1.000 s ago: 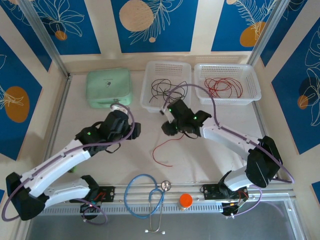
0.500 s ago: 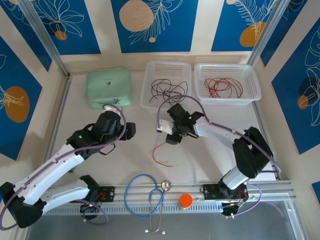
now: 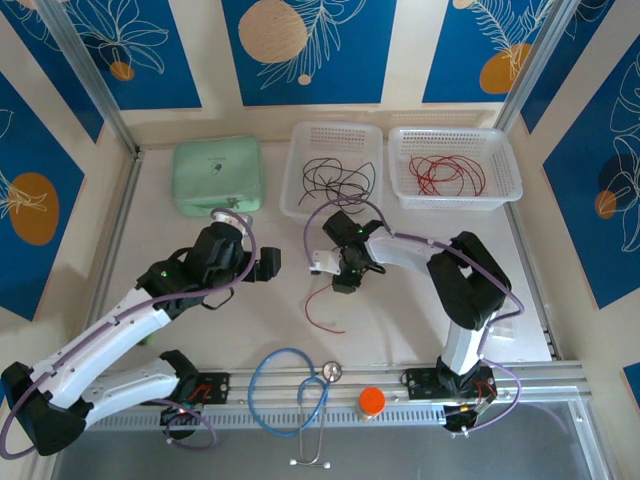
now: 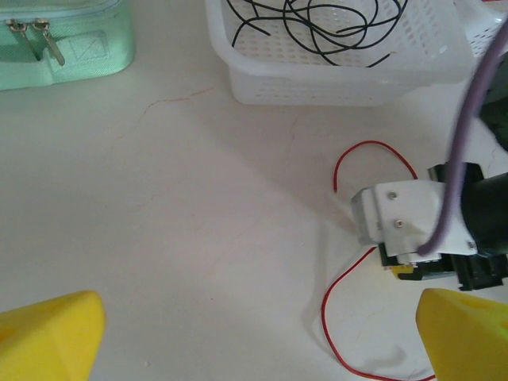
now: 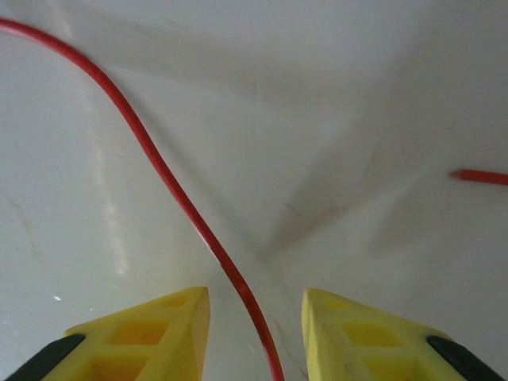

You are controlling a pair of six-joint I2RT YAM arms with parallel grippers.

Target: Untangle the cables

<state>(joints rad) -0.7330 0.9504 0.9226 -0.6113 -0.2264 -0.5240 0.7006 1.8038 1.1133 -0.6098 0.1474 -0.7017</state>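
The red cable (image 5: 159,168) is thin and floppy; pinch it there, between the parted right fingers (image 5: 159,329). The left fingers (image 4: 48,337) gape wide, empty.

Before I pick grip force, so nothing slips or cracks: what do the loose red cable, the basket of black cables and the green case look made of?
Red cable: smooth, slightly glossy plastic-like insulation; it curves freely.
Basket: translucent white rigid plastic, with perforated walls.
Green case: soft matte fabric or faux leather, going by the zipper pulls and stitched seam; which one is unclear.
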